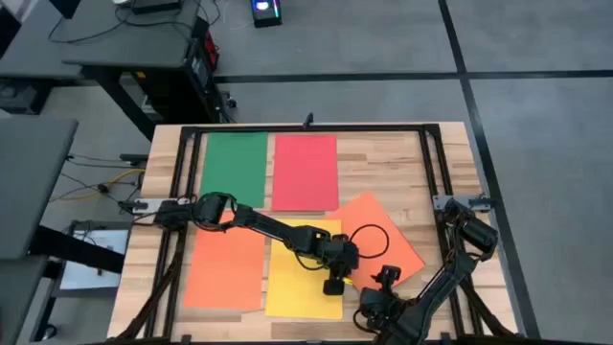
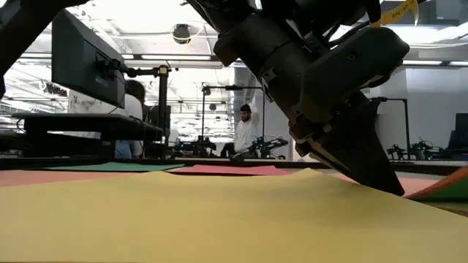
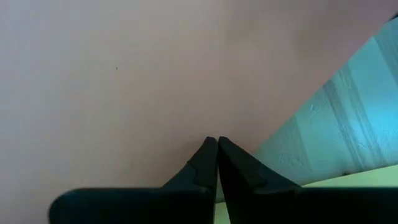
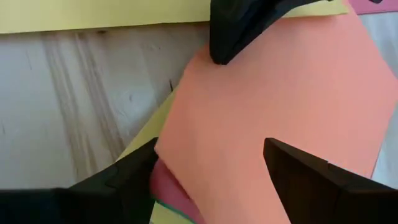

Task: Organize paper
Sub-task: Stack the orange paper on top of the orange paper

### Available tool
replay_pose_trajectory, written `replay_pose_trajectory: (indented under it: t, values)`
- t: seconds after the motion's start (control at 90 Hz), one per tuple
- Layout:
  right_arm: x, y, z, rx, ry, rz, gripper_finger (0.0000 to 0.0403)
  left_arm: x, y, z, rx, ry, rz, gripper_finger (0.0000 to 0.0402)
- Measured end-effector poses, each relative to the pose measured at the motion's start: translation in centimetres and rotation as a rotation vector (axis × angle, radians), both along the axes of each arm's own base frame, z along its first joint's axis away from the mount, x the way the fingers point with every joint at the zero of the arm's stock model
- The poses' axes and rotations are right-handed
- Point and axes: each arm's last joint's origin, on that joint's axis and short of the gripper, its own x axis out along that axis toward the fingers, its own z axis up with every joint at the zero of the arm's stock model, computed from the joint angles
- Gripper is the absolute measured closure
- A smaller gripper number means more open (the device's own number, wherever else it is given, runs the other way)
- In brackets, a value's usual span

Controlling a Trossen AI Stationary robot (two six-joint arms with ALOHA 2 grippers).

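Observation:
On the table lie a green sheet (image 1: 234,168) and a red sheet (image 1: 305,171) at the far side, and an orange sheet (image 1: 225,273) and a yellow sheet (image 1: 302,287) at the near side. A second orange sheet (image 1: 388,235) lies askew at the right, on top of red (image 4: 171,186) and yellow (image 4: 146,140) sheets whose edges peek out. My left gripper (image 1: 333,283) is shut, its tips down on this askew sheet. My right gripper (image 4: 211,180) stands open over the sheet's near corner, one finger on either side. My left gripper presses its shut fingertips (image 3: 202,165) down on the askew orange sheet near its left edge (image 3: 211,124), close to a corner (image 4: 208,68). The fingers come slanting down from the table's left. The sheet lies flat under them on the sheets below.
A black metal frame (image 1: 306,127) runs round the tabletop. A dark cable loop (image 1: 369,240) hangs over the askew sheet. Bare wood (image 1: 383,163) shows at the far right. Beyond the table are desks, monitors and a person (image 2: 245,131).

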Motion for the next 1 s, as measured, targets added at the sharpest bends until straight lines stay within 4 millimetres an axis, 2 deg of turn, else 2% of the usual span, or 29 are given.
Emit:
replay_pose_trajectory:
  t: [0.333, 0.711, 0.9, 1.0]
  values:
    - [-0.3, -0.3, 0.1, -0.04, 0.032, 0.001, 0.0138, 0.0, 0.0, 0.0, 0.0, 0.0, 0.0, 0.0402]
    - [-2.3, 0.8, 0.2, -0.066, 0.093, 0.078, 0.0139, 0.0, 0.0, 0.0, 0.0, 0.0, 0.0, 0.0402]
    - [-2.1, 0.8, 0.2, -0.095, 0.054, 0.103, 0.014, 0.0, 0.0, 0.0, 0.0, -0.001, 0.0, 0.0402]
    - [-1.5, 1.0, -0.1, -0.068, 0.043, 0.144, 0.0154, 0.0, 0.0, 0.0, 0.0, -0.001, 0.0, 0.0402]
